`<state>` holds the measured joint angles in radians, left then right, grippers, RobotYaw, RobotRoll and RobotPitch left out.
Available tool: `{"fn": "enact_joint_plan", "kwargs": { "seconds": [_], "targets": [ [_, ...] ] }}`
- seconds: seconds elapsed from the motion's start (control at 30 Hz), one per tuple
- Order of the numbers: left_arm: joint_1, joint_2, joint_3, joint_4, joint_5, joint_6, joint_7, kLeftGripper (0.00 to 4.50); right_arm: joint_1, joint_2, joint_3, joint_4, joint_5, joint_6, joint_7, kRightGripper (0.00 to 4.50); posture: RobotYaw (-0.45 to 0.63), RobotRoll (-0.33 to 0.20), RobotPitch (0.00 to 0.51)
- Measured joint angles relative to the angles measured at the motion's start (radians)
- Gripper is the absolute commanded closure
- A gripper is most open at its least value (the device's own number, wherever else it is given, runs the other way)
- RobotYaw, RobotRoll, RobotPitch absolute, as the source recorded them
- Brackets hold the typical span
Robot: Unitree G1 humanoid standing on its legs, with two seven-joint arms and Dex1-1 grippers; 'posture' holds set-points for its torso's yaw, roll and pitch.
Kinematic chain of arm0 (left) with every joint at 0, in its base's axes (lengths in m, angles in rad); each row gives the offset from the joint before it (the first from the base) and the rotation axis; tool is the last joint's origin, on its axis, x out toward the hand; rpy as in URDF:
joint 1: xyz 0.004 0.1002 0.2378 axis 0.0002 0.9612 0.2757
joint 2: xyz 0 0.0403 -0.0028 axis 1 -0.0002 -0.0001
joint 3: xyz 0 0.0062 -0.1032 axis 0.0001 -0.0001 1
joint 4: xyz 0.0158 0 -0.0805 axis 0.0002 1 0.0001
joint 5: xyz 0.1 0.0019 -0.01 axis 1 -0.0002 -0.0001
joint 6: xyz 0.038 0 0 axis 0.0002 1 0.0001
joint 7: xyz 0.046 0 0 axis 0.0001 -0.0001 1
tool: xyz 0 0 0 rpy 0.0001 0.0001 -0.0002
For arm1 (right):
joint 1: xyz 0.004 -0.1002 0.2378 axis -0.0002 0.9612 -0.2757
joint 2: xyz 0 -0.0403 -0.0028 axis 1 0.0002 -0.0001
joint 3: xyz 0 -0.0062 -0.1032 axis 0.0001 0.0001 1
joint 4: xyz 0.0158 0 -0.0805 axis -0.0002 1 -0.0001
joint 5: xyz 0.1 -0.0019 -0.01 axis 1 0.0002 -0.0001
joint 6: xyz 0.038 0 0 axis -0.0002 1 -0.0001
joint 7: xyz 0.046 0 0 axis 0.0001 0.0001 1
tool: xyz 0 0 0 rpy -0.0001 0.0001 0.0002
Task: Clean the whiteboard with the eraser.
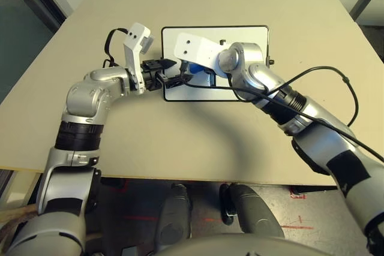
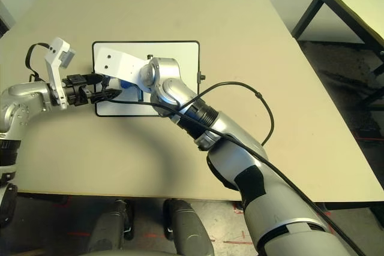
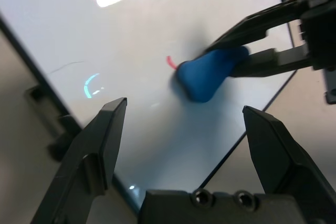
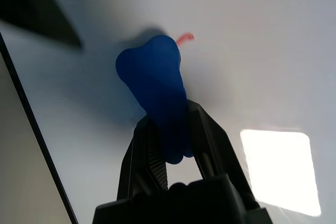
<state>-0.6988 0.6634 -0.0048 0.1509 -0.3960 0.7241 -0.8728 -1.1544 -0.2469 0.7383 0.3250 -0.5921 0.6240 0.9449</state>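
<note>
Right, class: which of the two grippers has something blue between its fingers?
The right gripper: its fingers clamp the blue eraser, whereas the left gripper stands open.

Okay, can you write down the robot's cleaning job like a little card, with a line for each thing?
surface: flat white board with black frame
cleaner: blue pinched-waist block eraser
held by: right tool, closed on the eraser
left tool: open, nothing between its fingers, over the board's left edge
marks left: short red squiggle beside the eraser
job: not finished
</note>
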Motion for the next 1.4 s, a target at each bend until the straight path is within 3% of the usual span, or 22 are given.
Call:
{"fn": "enact_joint_plan", "kwargs": {
  "seconds": [0.3,0.5,0.63,0.77,0.9,1.2,1.4],
  "targets": [
    [0.003,0.000,-0.001,0.008,0.006,0.002,-0.012,0.00,-0.123,0.012,-0.069,0.151,0.000,-0.030,-0.052,3.73,-0.06,0.000,0.126],
    [0.011,-0.008,-0.002,-0.001,0.005,0.011,-0.012,0.00,-0.110,0.041,-0.070,0.134,-0.003,-0.031,-0.039,3.73,-0.06,0.000,0.129],
    [0.023,-0.011,-0.002,-0.023,0.004,0.020,-0.011,0.00,0.000,0.031,-0.030,0.014,-0.018,-0.021,0.010,3.74,-0.06,0.000,0.132],
    [0.030,-0.014,-0.002,-0.034,0.003,0.029,-0.010,0.00,0.038,0.028,-0.001,-0.030,-0.042,-0.021,0.027,3.74,-0.05,0.000,0.133],
    [0.036,-0.014,-0.001,-0.035,-0.001,0.034,-0.010,0.00,0.022,0.037,-0.005,0.005,-0.047,-0.028,0.026,3.74,-0.06,0.000,0.132],
    [0.049,-0.019,0.000,-0.058,-0.004,0.046,0.001,0.00,-0.137,0.073,-0.082,0.148,-0.036,-0.045,-0.031,3.74,-0.06,0.000,0.130],
    [0.053,-0.022,0.000,-0.066,-0.006,0.049,0.006,0.00,-0.089,0.066,-0.086,0.114,-0.040,-0.043,-0.015,3.74,-0.06,0.000,0.134]
  ]
}}
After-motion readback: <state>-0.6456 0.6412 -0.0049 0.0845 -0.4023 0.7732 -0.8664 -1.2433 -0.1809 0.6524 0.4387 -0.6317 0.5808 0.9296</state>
